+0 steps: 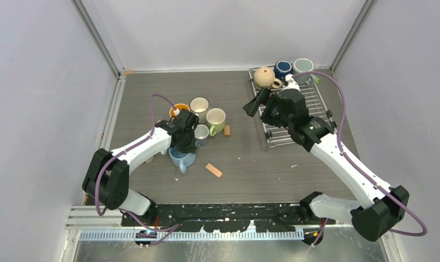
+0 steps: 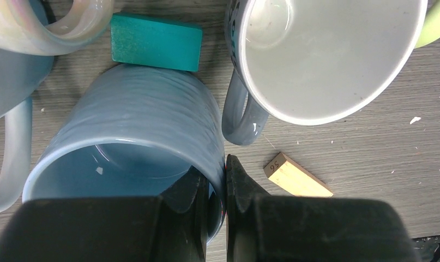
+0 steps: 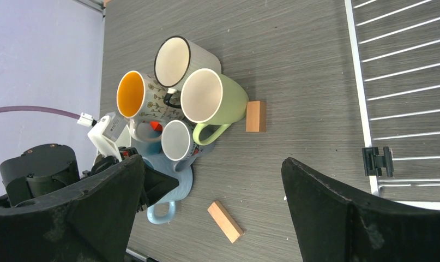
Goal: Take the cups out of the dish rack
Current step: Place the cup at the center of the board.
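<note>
Cups (image 1: pixel 216 118) on grey woodgrain table (image 1: pixel 146 90), pale walls (image 1: pixel 217 33)

A: Where does the top view sit?
B: High behind the arm bases (image 1: pixel 131 203), looking down on the whole table (image 1: pixel 245 164).
A: And the wrists?
B: The left one hangs very close over the blue mug (image 2: pixel 130 125), facing down. The right one is farther off, looking across at the mugs (image 3: pixel 201 98) and the rack (image 3: pixel 360 82) edge. All three share that mug cluster.
</note>
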Robot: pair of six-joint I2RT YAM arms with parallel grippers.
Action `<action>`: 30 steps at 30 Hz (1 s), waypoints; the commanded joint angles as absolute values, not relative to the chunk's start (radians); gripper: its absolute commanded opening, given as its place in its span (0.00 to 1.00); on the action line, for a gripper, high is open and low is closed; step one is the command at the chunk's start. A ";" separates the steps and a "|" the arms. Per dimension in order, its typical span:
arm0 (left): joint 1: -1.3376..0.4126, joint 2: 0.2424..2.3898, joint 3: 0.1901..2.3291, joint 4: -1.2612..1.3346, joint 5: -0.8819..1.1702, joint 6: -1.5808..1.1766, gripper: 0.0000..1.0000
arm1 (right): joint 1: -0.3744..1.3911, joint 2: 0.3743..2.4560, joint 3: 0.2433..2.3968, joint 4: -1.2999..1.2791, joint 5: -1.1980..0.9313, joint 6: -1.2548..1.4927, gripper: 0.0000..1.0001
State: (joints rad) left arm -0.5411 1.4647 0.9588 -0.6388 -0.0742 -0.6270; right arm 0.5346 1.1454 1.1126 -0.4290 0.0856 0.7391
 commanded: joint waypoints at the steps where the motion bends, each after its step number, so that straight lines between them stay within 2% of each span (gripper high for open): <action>1: -0.541 1.470 0.976 -0.575 -0.121 -0.609 0.08 | 0.532 1.149 1.130 -0.411 0.096 0.727 1.00; 14: -0.541 1.449 0.978 -0.598 -0.133 -0.585 0.30 | 0.532 1.154 1.138 -0.419 0.085 0.728 1.00; 26: -0.541 1.367 1.022 -0.681 -0.074 -0.568 0.43 | 0.532 1.140 1.140 -0.440 0.104 0.729 1.00; 30: -0.541 1.325 1.049 -0.734 -0.047 -0.550 0.52 | 0.531 1.137 1.140 -0.447 0.110 0.729 1.00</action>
